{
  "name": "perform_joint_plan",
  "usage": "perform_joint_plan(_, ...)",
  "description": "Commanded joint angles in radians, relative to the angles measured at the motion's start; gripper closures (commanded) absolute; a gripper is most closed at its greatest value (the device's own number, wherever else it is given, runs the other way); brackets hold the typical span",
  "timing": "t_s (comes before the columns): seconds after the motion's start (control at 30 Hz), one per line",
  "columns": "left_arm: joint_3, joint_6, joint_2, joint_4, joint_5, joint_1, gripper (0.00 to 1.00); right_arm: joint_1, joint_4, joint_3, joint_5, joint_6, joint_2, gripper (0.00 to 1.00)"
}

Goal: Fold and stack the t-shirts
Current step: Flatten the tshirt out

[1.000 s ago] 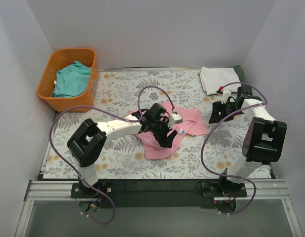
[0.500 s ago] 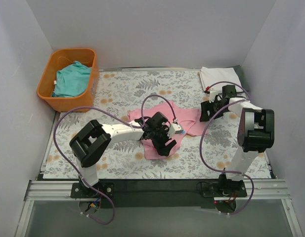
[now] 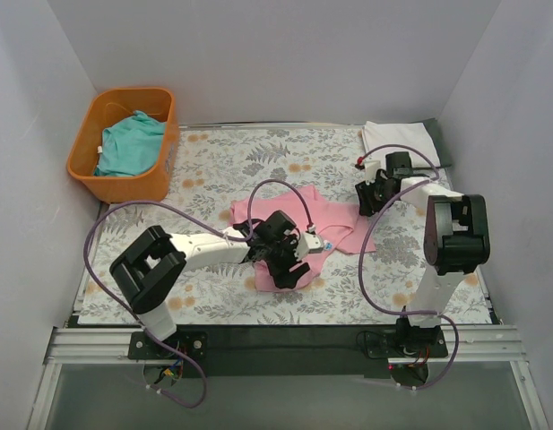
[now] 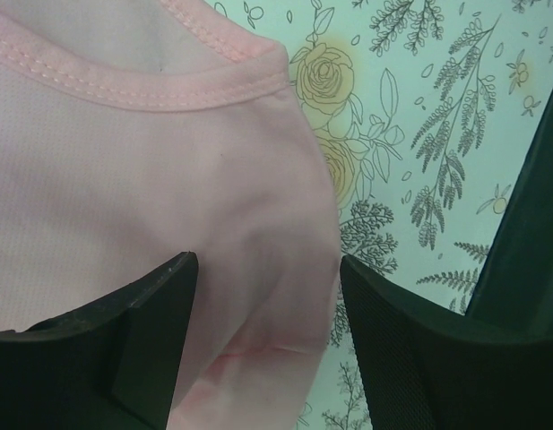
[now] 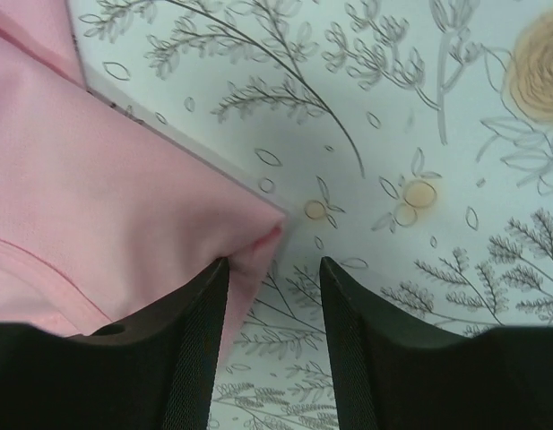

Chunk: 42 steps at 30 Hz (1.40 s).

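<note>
The pink t-shirt (image 3: 298, 213) lies crumpled in the middle of the floral table cloth. My left gripper (image 3: 291, 262) is low over its near edge. In the left wrist view the gripper (image 4: 267, 354) is open, with a fold of pink cloth (image 4: 151, 179) between the jaws. My right gripper (image 3: 365, 197) is at the shirt's far right corner. In the right wrist view it (image 5: 274, 354) is open, and the pink corner (image 5: 249, 235) touches its left finger. The folded white t-shirt (image 3: 397, 141) lies at the back right. The teal t-shirt (image 3: 128, 145) is in the basket.
The orange basket (image 3: 85, 143) stands at the back left, beside the table cloth (image 3: 213, 161). Purple cables loop over both arms. Grey walls close in on the left, back and right. A dark cloth edge (image 3: 435, 136) shows under the white shirt.
My left gripper moved nearer and lower onto the pink shirt's near edge. My right gripper moved left and farther back to the shirt's right corner. The shirt bunched slightly leftward.
</note>
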<state>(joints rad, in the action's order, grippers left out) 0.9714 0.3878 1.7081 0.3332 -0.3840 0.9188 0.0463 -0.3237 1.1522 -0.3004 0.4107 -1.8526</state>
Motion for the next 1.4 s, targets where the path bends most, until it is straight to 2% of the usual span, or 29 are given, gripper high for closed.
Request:
perform_joint_plan(0.0,-0.01,-0.033,-0.108,0.044,0.002,0.006,0.39,0.087,0.0,-0.098,0.129,0.045,-0.016,0.56)
perform_joint_plan(0.13,0.0,-0.021,-0.126,0.078,0.011,0.005,0.38,0.095,-0.002,-0.128,0.126,0.042,0.007,0.53)
perform_joint_plan(0.27,-0.031,-0.01,-0.18,0.084,-0.022,0.005,0.38,0.095,-0.018,-0.158,0.106,0.062,0.021,0.55)
perform_joint_plan(0.37,-0.063,-0.021,-0.208,0.096,-0.035,0.005,0.38,0.095,-0.031,-0.184,0.098,0.069,0.026,0.68)
perform_joint_plan(0.43,-0.094,-0.024,-0.2,0.102,-0.013,0.006,0.38,0.095,-0.031,-0.206,0.098,0.071,0.032,0.82)
perform_joint_plan(0.47,-0.102,-0.036,-0.194,0.101,0.0,0.006,0.38,0.095,-0.035,-0.21,0.096,0.071,0.033,0.94)
perform_joint_plan(0.5,-0.117,-0.041,-0.188,0.096,0.011,0.008,0.37,0.096,-0.037,-0.213,0.096,0.068,0.033,0.99)
perform_joint_plan(0.73,-0.177,-0.075,-0.128,0.02,0.095,0.012,0.38,0.095,-0.066,-0.226,0.064,0.077,0.095,0.99)
perform_joint_plan(0.83,-0.191,-0.075,-0.125,0.01,0.128,0.014,0.49,0.092,-0.086,-0.226,0.049,0.083,0.154,0.99)
perform_joint_plan(0.87,-0.191,-0.072,-0.133,0.012,0.135,0.014,0.56,0.087,-0.098,-0.223,0.038,0.091,0.17,0.99)
perform_joint_plan(0.9,-0.192,-0.066,-0.148,0.013,0.151,0.009,0.71,0.086,-0.103,-0.217,0.032,0.094,0.203,0.99)
perform_joint_plan(0.97,-0.177,-0.038,-0.2,0.033,0.143,-0.011,0.9,0.073,-0.113,-0.206,0.027,0.102,0.239,0.99)
perform_joint_plan(1.03,-0.146,-0.004,-0.229,0.078,0.09,-0.098,1.0,0.061,-0.132,-0.174,0.024,0.109,0.277,0.99)
perform_joint_plan(1.1,-0.073,-0.003,-0.261,0.139,0.045,-0.2,1.0,0.043,-0.141,-0.145,0.02,0.126,0.309,0.99)
perform_joint_plan(1.2,0.028,-0.016,-0.307,0.17,0.043,-0.292,1.0,0.018,-0.156,-0.08,0.0,0.149,0.345,0.99)
perform_joint_plan(1.37,0.208,-0.029,-0.328,0.197,0.066,-0.396,1.0,-0.003,-0.166,0.081,-0.02,0.172,0.403,0.99)
